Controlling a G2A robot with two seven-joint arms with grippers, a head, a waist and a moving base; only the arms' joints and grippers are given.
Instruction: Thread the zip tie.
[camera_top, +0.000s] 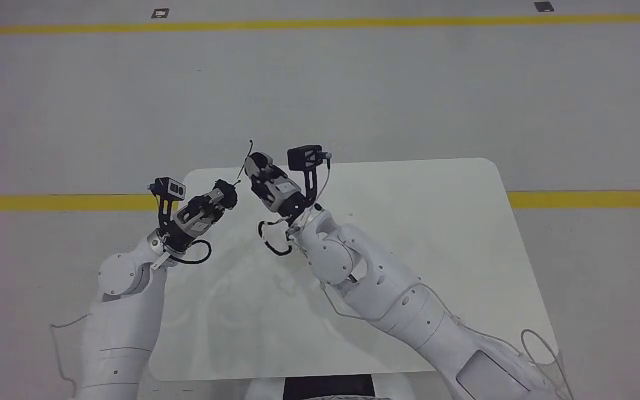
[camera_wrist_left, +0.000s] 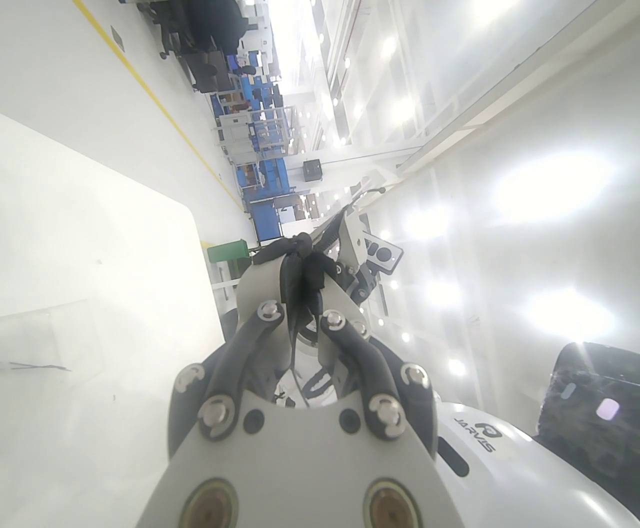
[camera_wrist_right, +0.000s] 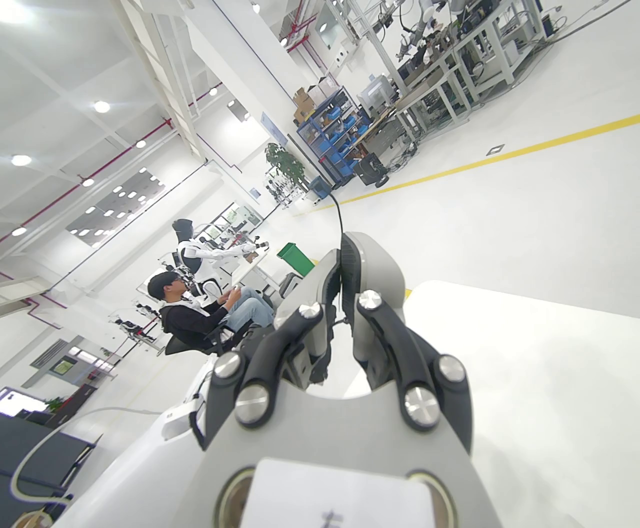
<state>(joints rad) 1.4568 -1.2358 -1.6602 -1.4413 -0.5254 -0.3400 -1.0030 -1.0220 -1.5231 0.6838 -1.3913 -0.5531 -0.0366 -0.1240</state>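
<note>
Both arms are raised over the back left part of the white table (camera_top: 430, 260). My right gripper (camera_wrist_right: 341, 252) is shut on a thin black zip tie (camera_wrist_right: 340, 217), whose free end curves up past the fingertips. From above, that gripper (camera_top: 256, 162) is near the table's back edge and the tie's end (camera_top: 248, 150) pokes out beyond it. My left gripper (camera_wrist_left: 300, 252) is shut on a black strap (camera_wrist_left: 291, 320) that runs back between its fingers. It (camera_top: 229, 192) is close beside the right gripper, tips almost meeting. The junction between them is hidden.
A few loose black ties (camera_wrist_left: 37, 367) lie on the table beside a clear sheet (camera_wrist_left: 55, 325). The table's rounded back corner (camera_wrist_left: 192, 220) is close to both grippers. Grey floor with yellow lines (camera_top: 560, 198) surrounds the table.
</note>
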